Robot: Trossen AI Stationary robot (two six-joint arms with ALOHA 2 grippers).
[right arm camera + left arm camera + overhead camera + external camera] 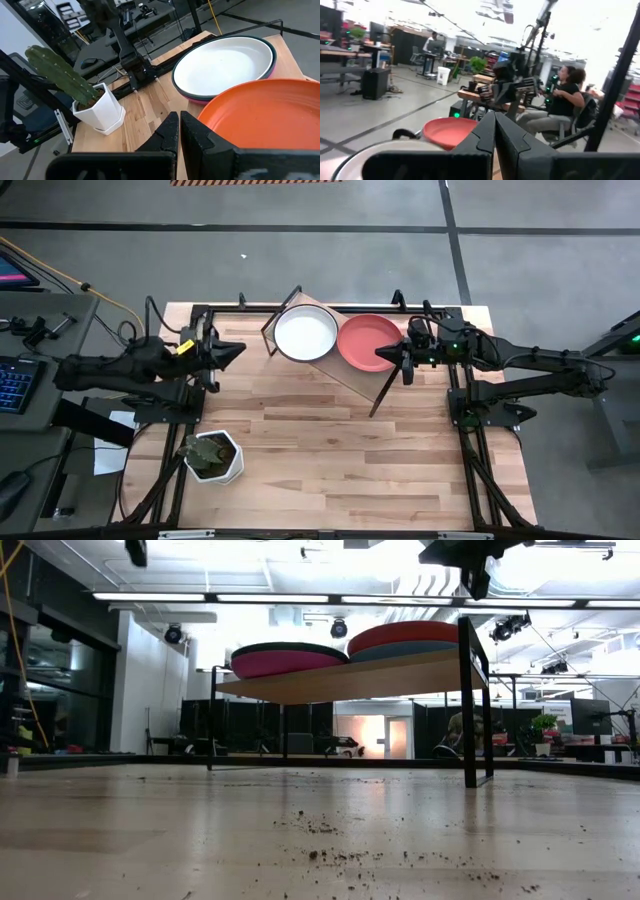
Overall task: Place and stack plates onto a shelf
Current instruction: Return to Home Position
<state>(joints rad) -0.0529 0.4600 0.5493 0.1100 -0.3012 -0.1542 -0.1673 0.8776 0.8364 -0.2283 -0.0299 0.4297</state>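
- Plates (305, 335) sit in two stacks side by side on the shelf (340, 680), which stands at an angle across the table (330, 470), right between the two pincers.
- The stack closer to the left pincer (240, 352) has the white plate (225, 65) on top, then the dark green plate (290, 646), then the magenta plate (285, 663) at the bottom.
- That stack is straight ahead of the left pincer's tips, near but not touching.
- The left pincer's fingers are pressed together with nothing between them, which its own wrist view shows pretty clearly.
- The coral red plate (368, 342) tops the other stack, with a bluish plate (400, 652) under it.
- The right pincer (385, 356) has its tips over the near edge of that coral plate. From table level it hangs high above the stack, clear of it.
- Its fingers are squeezed together too and grip nothing.
- Seen from the right pincer, the white-topped stack is just past the coral one.
- A white pot (213, 457) with a cactus stands on the table well apart from both pincers, on the left arm's side.
- A person (565, 100) sits in the room beyond the right arm.
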